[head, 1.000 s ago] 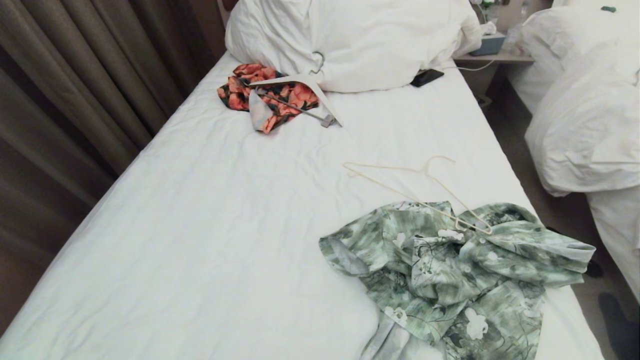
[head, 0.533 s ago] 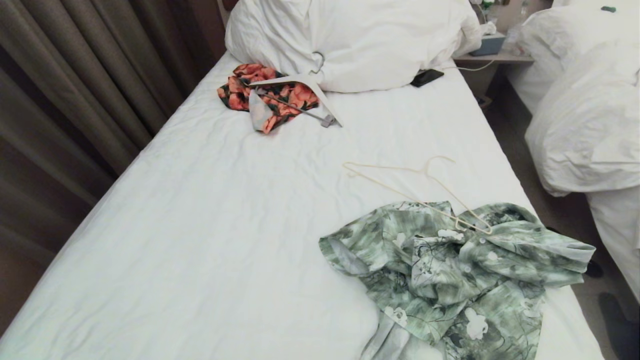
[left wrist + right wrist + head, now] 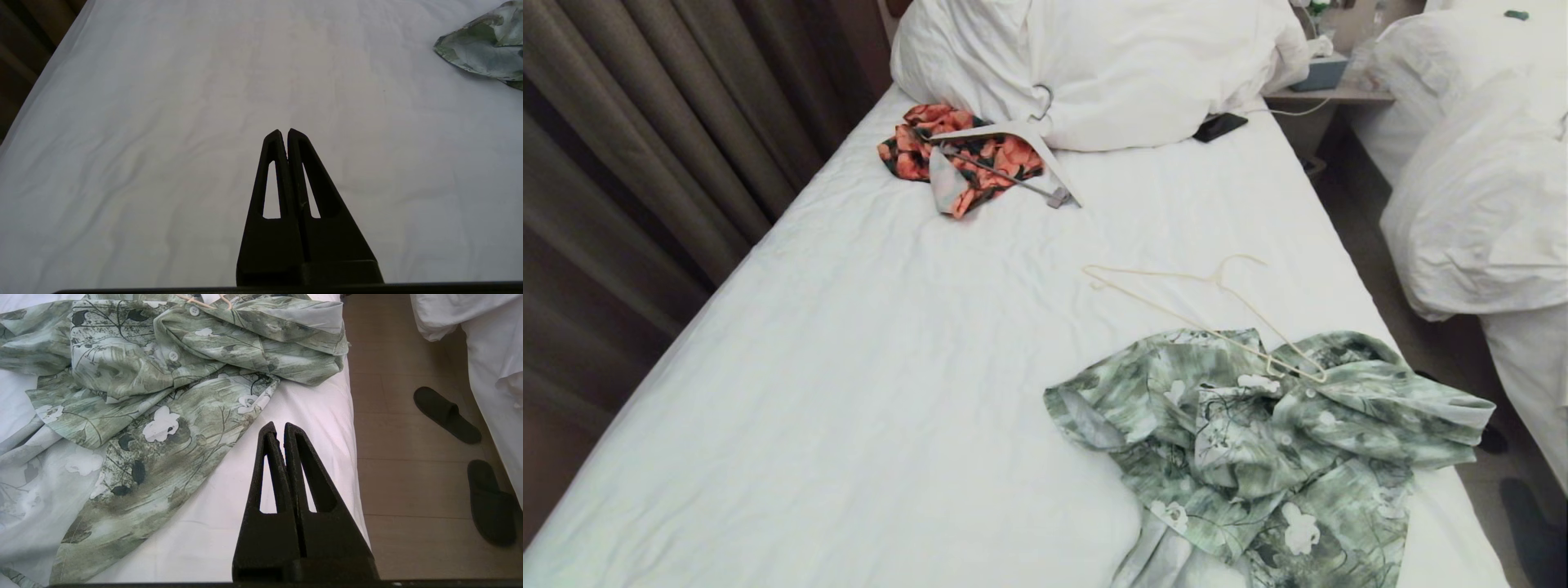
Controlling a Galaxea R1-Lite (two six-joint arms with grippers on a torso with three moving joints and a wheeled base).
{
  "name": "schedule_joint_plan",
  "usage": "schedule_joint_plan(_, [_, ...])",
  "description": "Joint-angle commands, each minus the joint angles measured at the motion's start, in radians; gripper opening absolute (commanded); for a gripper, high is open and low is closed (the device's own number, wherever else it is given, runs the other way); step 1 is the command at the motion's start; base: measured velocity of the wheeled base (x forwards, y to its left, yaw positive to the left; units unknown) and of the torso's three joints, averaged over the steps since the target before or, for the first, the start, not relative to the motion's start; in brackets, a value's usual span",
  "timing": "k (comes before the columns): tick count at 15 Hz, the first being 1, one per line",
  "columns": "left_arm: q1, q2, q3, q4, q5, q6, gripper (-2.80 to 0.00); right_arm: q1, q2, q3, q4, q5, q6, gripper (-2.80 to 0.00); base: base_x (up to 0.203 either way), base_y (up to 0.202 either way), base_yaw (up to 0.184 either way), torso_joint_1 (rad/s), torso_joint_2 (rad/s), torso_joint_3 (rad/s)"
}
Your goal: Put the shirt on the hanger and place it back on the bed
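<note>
Black left gripper [image 3: 284,131] over bare bed [image 3: 163,122], fingers pressed together | right gripper [image 3: 278,425] likewise, beside shirt [image 3: 163,375]

I see the shirt [image 3: 1258,441] crumpled on the bed [image 3: 890,392] at the frame's lower right, the hanger [image 3: 1201,314] just above it, one end resting on the shirt's upper edge.

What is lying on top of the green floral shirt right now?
One shoulder end of the thin cream hanger rests on the shirt near its collar; the hook and other end lie on the bed sheet. Whatever lies beneath the crumpled shirt is hidden.
</note>
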Motion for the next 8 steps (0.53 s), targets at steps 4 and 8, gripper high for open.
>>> schedule_joint_plan(4, [0.0, 0.0, 0.0, 0.0, 0.001, 0.0, -2.8, 0.0, 0.003, 0.0, 0.0, 0.0, 0.0, -2.8, 0.0, 0.0, 0.0, 0.0, 0.0, 0.0])
schedule_joint_plan(8, [0.0, 0.0, 0.0, 0.0, 0.001, 0.0, -2.8, 0.0, 0.003, 0.0, 0.0, 0.0, 0.0, -2.8, 0.0, 0.0, 0.0, 0.0, 0.0, 0.0])
